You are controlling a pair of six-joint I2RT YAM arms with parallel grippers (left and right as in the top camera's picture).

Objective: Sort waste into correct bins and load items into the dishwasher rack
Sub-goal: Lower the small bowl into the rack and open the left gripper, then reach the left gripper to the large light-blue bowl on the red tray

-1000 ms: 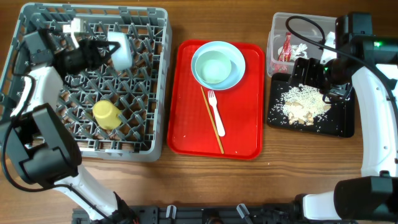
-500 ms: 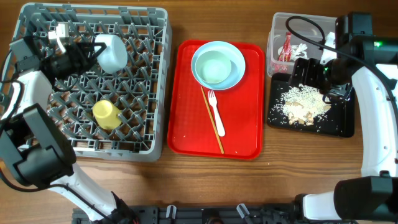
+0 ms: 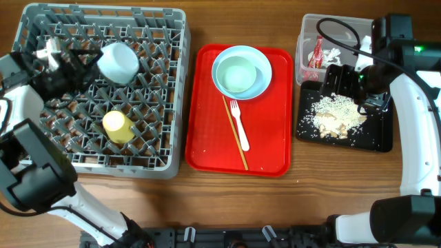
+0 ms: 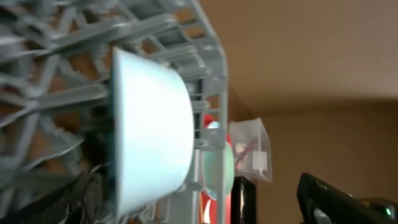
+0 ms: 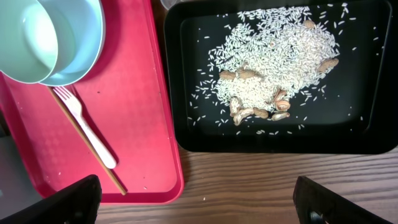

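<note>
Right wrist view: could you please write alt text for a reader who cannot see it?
A black tray holds food scraps, rice and beige pieces. Left of it, a red tray carries a green bowl on a blue plate, a white fork and a chopstick.

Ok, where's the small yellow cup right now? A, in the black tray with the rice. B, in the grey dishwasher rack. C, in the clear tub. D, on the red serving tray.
B: the overhead view shows the yellow cup sitting among the pegs inside the grey dishwasher rack.
</note>
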